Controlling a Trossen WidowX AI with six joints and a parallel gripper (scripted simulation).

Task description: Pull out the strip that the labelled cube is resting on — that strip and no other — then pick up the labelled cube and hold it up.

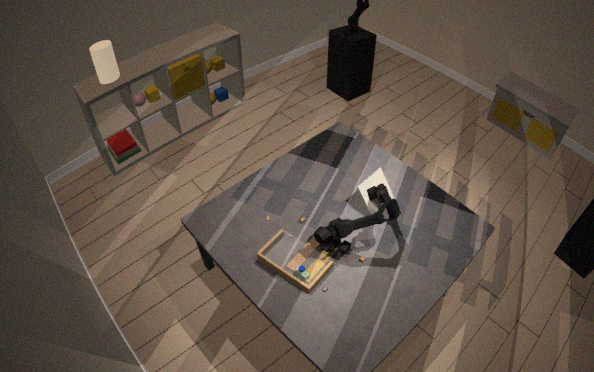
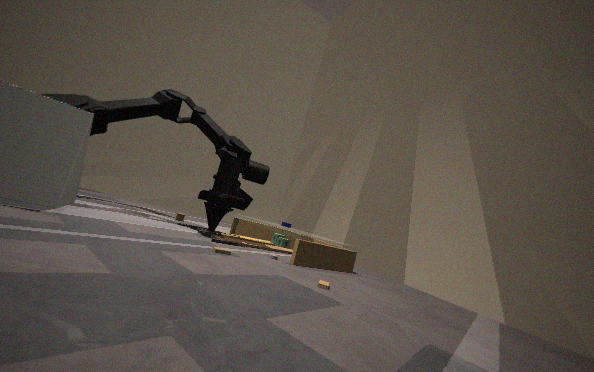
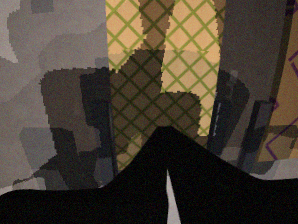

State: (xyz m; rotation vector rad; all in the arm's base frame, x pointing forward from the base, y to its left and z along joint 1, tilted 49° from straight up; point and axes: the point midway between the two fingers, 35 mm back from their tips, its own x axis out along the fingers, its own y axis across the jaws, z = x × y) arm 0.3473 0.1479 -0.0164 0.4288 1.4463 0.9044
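My gripper (image 1: 340,255) (image 2: 212,230) (image 3: 164,133) is shut and empty, pointing down, its tips low over the near end of a yellow strip with a green lattice (image 1: 321,265) (image 3: 192,30). An orange strip with purple zigzags (image 3: 287,112) lies beside it in the wrist view; an orange-brown strip (image 1: 298,261) shows in the top view. Green blocks (image 1: 305,275) (image 2: 280,240) stand at the far end of the strips. A small blue object (image 1: 301,268) (image 2: 286,224) shows by them. No label is readable, and which strip bears which cube cannot be told.
A low wooden wall (image 1: 283,271) (image 2: 324,256) surrounds the strips on three sides, open toward the arm; a clear sheet seems to lie over it. Small wooden blocks (image 1: 302,219) (image 2: 222,251) lie around it. A white panel (image 1: 371,185) (image 2: 40,150) stands by the arm's base.
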